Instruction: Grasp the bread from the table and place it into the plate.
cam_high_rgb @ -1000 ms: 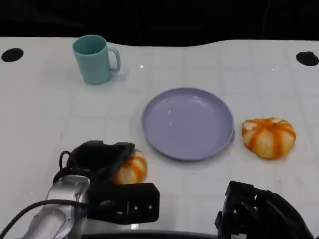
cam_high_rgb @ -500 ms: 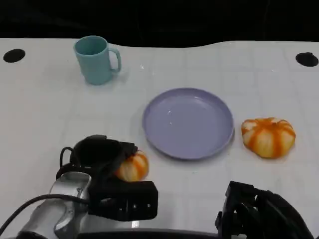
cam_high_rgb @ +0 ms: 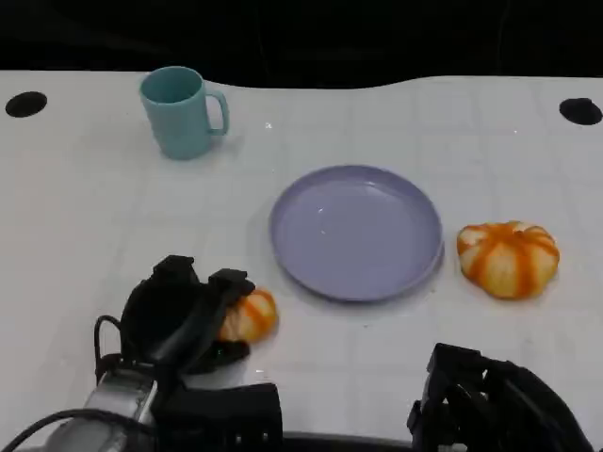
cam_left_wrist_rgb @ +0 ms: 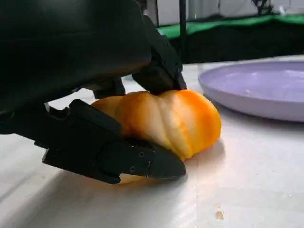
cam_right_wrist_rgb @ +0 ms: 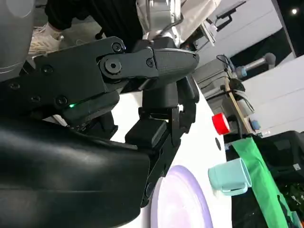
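Bread [cam_left_wrist_rgb: 161, 121] glossy, glazed crust; plate [cam_high_rgb: 356, 232] smooth matt plastic; table [cam_high_rgb: 85, 217] smooth white; fingers [cam_left_wrist_rgb: 114, 154] matt black plastic.

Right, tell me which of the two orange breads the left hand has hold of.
The smaller orange-and-white striped bread left of the round lavender plate; the left hand's fingers wrap it. The larger striped bread sits untouched right of the plate.

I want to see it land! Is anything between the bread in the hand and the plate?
Nothing visible. The left hand holds the bread, and only bare table lies between it and the plate.
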Motion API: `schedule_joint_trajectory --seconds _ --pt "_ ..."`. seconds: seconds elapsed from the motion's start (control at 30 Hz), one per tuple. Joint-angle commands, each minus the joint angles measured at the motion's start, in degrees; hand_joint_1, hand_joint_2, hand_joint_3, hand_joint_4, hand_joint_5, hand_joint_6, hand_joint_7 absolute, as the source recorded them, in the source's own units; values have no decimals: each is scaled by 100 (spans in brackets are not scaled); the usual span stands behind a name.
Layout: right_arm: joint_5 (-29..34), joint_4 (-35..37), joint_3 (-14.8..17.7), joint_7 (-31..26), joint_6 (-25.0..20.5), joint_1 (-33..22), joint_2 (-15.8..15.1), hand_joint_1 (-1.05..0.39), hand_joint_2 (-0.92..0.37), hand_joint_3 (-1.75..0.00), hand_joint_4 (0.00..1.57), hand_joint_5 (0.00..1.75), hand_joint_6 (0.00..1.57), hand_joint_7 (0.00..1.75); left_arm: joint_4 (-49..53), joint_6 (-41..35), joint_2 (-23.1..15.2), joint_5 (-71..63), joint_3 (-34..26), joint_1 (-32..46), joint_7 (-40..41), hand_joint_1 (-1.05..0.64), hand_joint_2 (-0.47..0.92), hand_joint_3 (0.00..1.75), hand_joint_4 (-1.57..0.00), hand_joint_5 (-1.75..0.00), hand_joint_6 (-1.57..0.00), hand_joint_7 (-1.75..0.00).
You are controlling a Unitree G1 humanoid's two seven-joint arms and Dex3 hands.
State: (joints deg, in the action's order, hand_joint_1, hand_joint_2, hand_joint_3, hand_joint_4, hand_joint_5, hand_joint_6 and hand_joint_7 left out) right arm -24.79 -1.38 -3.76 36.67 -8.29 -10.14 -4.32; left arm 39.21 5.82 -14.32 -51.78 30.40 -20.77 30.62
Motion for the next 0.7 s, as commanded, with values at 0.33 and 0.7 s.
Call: schedule_joint_trajectory --seconds 0.33,0.7 --pt "-25 -29 47 -7 49 -27 -30 -68 -92 -27 85 159 76 135 -949 126 -514 79 -299 140 218 -28 78 57 -75 -175 -50 -173" --pt "53 32 21 -12 91 -10 -38 -70 -92 -27 86 158 78 135 -1980 53 -477 310 -681 87 -352 -26 67 62 -80 -175 -55 -174"
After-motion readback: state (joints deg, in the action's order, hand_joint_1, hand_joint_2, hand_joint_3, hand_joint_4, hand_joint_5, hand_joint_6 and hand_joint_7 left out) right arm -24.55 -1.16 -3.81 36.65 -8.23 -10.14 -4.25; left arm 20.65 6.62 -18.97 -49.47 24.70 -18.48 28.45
